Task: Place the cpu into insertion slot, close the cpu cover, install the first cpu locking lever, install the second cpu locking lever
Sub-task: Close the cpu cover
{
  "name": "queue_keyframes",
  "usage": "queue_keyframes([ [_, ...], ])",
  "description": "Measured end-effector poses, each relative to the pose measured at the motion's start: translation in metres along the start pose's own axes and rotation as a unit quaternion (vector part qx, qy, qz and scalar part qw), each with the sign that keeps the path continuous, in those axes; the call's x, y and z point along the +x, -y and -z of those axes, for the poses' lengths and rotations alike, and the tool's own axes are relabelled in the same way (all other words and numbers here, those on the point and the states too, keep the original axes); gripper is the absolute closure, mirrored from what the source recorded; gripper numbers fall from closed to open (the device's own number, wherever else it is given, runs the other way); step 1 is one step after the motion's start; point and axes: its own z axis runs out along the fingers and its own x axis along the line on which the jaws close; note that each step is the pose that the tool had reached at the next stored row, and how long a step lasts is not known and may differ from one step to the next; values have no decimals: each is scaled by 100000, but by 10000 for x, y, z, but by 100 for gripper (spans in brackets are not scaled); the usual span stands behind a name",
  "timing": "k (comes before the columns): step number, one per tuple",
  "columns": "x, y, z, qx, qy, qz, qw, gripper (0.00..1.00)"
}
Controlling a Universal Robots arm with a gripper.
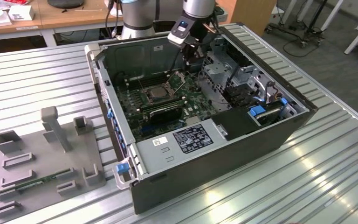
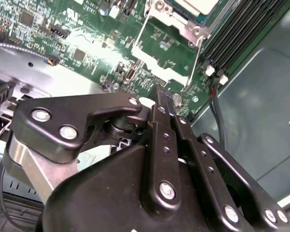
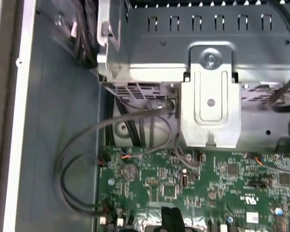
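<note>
Ribbed sheet-metal table carries an open computer case, and I hang over its far end, above the green motherboard. My gripper points down at the board, near the socket. As far as the second wrist view lets me judge, my jaws are pressed together with nothing pinched between them.

The insertion slot sits mid-board, ringed by its silver frame. In the second wrist view a pale, tan-silver square lies inside that frame. I take it for the cpu, already seated (only a corner of it shows, so I say this with some reserve). The cpu cover looks swung up and open. Its thin side rails and free edge stand off the board, and green circuitry shows through its window. My fingertips are close to that free edge; whether they touch it I cannot tell.

I judge the step in hand to be closing the cover. That calls for a gentle, steady push on the free edge, following the arc of its hinge. I must keep my knuckles clear of the black memory slots beside the socket. A slip off the thin metal could drive me into the board.
</note>
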Motion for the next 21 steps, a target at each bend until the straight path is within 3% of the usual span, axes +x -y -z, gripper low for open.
queue_keyframes([
  [8,-1,-102,-2,0,-6,2,100000,89],
  [15,-1,-110,-4,-2,-1,-3,100000,89],
  [21,-3,-118,-68,0,3,2,100000,89],
])
